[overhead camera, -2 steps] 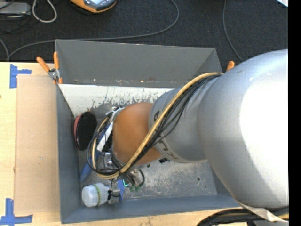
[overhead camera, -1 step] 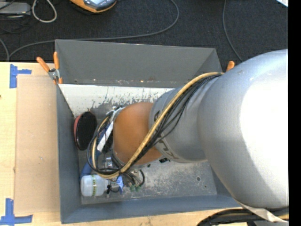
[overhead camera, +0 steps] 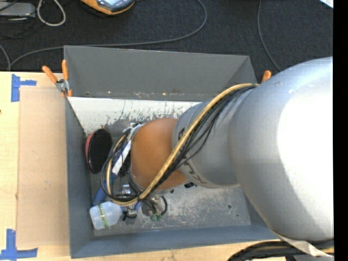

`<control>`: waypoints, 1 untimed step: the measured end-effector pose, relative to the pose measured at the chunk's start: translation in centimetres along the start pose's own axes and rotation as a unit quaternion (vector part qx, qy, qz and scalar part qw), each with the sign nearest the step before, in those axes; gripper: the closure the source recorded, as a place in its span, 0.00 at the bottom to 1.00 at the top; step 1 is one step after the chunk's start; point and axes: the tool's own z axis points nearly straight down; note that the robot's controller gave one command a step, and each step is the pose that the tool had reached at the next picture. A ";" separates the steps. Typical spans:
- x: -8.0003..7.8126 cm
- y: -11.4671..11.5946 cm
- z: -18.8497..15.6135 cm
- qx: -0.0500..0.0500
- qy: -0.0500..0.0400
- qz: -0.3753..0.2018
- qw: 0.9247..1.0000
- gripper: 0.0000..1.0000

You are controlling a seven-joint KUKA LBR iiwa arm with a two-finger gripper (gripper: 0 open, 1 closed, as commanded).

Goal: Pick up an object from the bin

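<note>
Carrier: grey metal bin (overhead camera: 157, 72), floor scuffed.
Left side: black oval brush (overhead camera: 98, 150), red-rimmed, near the wall.
Front-left corner: clear plastic bottle (overhead camera: 104, 215) (blue thing (overhead camera: 100, 196) just behind).

Arm (overhead camera: 288, 162): broad, smooth, silver-grey cylindrical links with rounded casings. Wrist cover (overhead camera: 155, 154): glossy orange-brown dome. Cable bundle (overhead camera: 182, 140): yellow and black leads laid along the grey link and across the cover, with further black loops at the cover's left edge. Tool (overhead camera: 142, 206): small dark metal parts, largely hidden beneath the cover.
</note>
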 end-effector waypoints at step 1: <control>-0.5 0.5 -9.0 0.001 0.003 0.016 1.000 1.00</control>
